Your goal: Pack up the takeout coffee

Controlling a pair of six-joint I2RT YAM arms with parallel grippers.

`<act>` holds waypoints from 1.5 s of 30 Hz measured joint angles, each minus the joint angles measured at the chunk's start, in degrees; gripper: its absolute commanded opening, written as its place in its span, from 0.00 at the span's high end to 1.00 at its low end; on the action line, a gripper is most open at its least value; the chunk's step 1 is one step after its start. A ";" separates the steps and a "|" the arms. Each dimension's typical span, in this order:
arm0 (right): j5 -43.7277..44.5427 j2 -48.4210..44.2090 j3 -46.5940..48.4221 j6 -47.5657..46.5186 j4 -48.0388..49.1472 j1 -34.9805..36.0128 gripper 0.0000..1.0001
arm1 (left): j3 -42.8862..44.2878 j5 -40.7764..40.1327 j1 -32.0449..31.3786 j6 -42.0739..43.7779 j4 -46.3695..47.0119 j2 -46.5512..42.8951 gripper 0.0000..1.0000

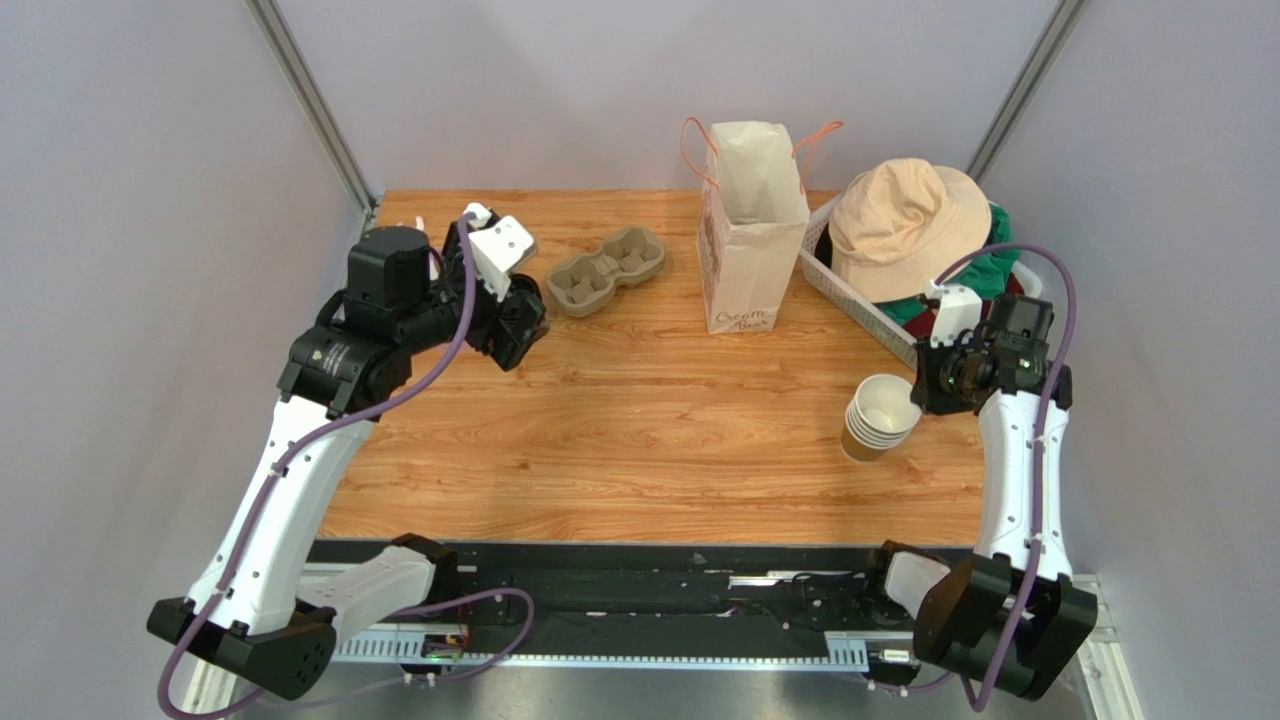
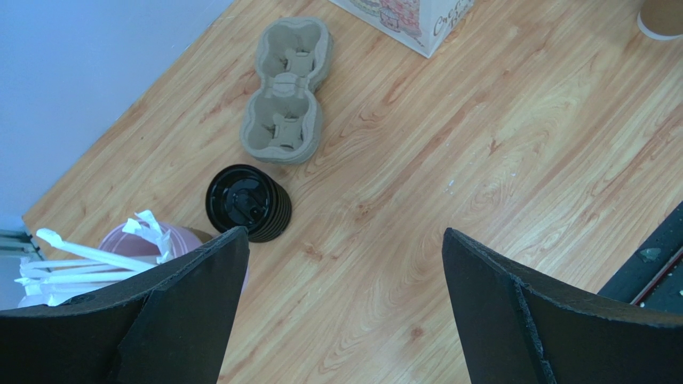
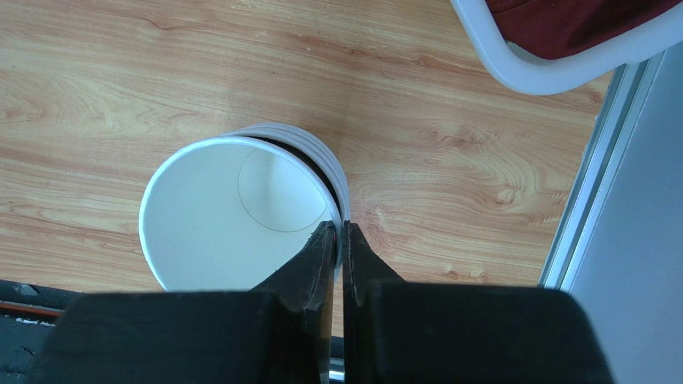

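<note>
No lidded cup shows in any view. A stack of lidless kraft cups (image 1: 879, 416) stands at the right of the table. My right gripper (image 1: 935, 393) is shut on the rim of the top cup (image 3: 232, 216), one finger inside its white wall and one outside (image 3: 338, 226); the cup sits slightly askew over the stack's rims (image 3: 325, 160). A pile of black lids (image 2: 247, 202) stands at the back left. My left gripper (image 2: 345, 232) is open and empty, above bare wood just right of the lids; it also shows in the top view (image 1: 511, 338).
A two-cup pulp carrier (image 1: 607, 272) lies beside the lids (image 2: 288, 92). An open paper bag (image 1: 751, 225) stands at the back middle. A white basket (image 1: 842, 285) with clothes and a beige hat (image 1: 909, 225) is at the back right. A pink holder with white utensils (image 2: 120, 248) is by the left finger.
</note>
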 measured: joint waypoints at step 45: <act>-1.20 7.96 23.78 7.19 -4.07 44.81 1.00 | 5.42 -9.09 2.32 1.68 -2.47 4.79 0.01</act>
